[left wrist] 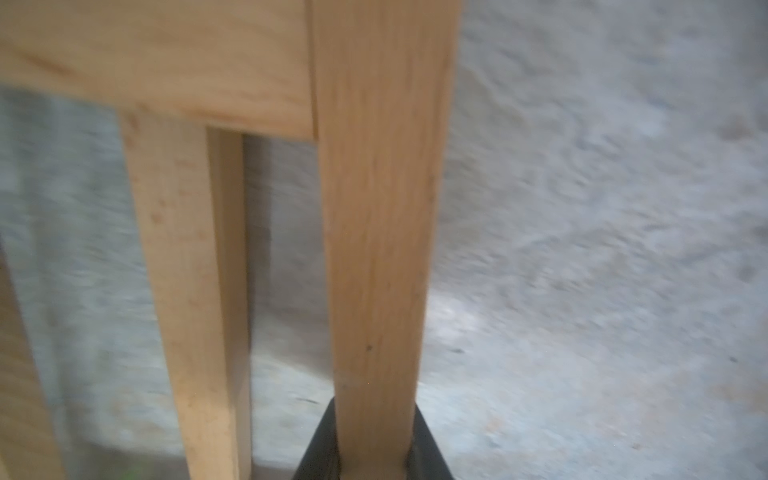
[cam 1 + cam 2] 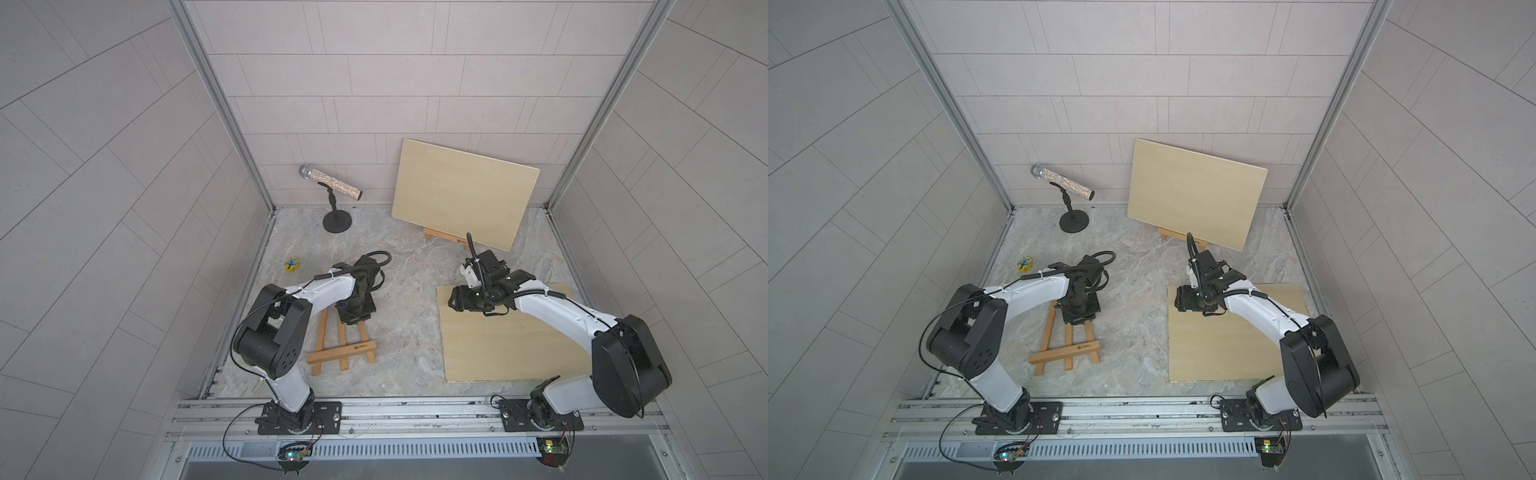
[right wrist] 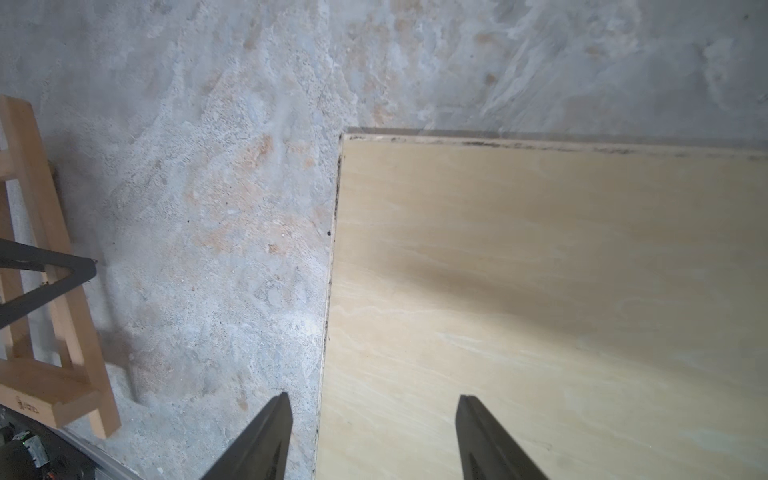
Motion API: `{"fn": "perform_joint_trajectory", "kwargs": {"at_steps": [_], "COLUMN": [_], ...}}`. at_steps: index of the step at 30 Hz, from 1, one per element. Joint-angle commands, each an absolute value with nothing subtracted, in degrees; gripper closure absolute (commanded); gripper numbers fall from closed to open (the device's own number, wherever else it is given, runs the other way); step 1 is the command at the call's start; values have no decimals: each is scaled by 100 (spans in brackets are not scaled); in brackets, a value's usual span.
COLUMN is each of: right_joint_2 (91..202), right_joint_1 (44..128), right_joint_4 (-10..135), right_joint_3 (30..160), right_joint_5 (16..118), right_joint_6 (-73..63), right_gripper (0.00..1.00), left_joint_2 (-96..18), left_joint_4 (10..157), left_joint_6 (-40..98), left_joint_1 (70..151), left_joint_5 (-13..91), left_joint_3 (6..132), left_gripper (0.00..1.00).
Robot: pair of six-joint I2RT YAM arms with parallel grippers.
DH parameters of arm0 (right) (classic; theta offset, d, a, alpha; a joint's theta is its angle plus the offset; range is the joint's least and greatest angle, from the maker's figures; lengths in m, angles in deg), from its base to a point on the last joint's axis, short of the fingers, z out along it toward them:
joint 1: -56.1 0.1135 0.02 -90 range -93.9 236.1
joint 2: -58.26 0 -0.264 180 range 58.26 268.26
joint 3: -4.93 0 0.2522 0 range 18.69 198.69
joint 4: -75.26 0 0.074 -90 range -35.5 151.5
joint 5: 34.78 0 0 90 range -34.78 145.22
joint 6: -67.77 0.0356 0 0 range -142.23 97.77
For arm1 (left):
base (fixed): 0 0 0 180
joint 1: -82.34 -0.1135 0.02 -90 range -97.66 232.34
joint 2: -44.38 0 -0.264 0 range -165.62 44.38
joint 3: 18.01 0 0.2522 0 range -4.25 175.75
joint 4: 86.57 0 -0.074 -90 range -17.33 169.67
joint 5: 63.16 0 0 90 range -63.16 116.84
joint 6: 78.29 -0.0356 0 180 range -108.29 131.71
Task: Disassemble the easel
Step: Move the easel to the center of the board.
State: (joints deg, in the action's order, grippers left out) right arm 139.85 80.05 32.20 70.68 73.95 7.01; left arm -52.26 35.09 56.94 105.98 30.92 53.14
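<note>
Lying flat on the marbled bench close to the robot's left base, the near easel is looking like a small A-frame of square, honey-coloured wooden strips with a printed ledge bar across its feet. The left pincer is pinching one leg of it, its black jaws pressing on both sides of the smooth, lightly grained wood. Beside it on the robot's right, the flat board is resting on the bench, a thin pale plywood rectangle with a dark-smudged edge. The right pincer is hanging spread and empty over that board's corner, one fingertip above the stone and one above the wood.

Judging by this, about half the job is looking done: one board is already off its frame and laid down.

Farther back, the far easel is standing near the back wall and carrying the upright board, which is leaning back, so that pair is awaiting separation. To its left a glittery microphone is sitting tilted on a black round-footed stand, and a small yellow trinket is lying by the side wall.
</note>
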Motion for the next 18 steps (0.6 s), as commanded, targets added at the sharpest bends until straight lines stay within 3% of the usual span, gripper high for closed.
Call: {"fn": "perform_joint_trajectory", "kwargs": {"at_steps": [1,11,18], "right_joint_2": [13807,13690,13572], "right_joint_1": [7992,7992,7988], "right_joint_4": [3379,3506,3566], "right_joint_3": [7029,6960,6824], "right_joint_5": [7434,7452,7459], "right_joint_6": [825,930,979], "right_gripper": [33,33,32], "left_joint_2": [-5050,-5133,-5197], "left_joint_4": [3039,2841,2845], "left_joint_6": [4775,3755,3580], "left_joint_1": [10081,8895,8824], "left_joint_5": [2873,2757,2822], "left_joint_3": [5200,5097,5063], "left_gripper": [99,100,95]}}
